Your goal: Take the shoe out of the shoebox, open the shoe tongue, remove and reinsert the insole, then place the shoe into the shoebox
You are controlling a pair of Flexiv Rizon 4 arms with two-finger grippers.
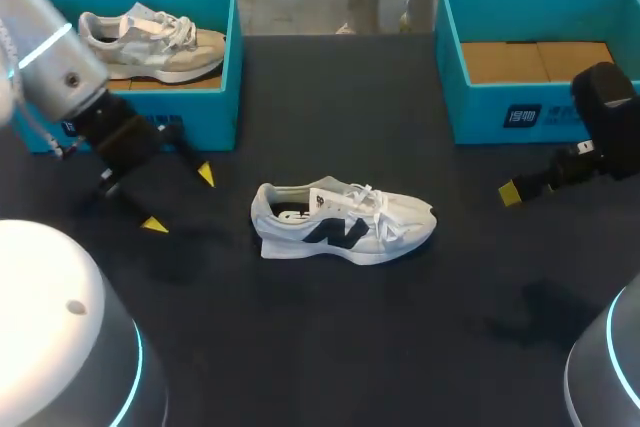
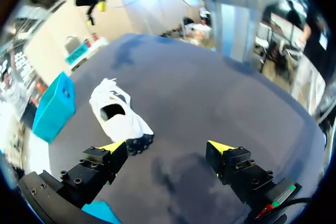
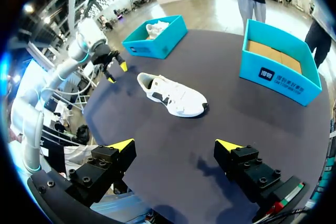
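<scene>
White shoe (image 1: 345,222) on its sole on the table (image 1: 330,347), between left shoebox (image 1: 215,107) and right shoebox (image 1: 480,112), left gripper (image 1: 180,199) spread wide near the heel end, right gripper (image 3: 176,145) also released, seemingly well off the toe.

White shoe (image 1: 343,222) upright outside shoebox (image 1: 480,112)

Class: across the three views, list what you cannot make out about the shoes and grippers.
Insole of the white shoe: head and left wrist views, opening too dark, upper covers it.
Lower part of the beige shoe: right wrist view, behind the left shoebox wall.
Second tip of the right gripper: head view, seemingly behind its own arm.
</scene>
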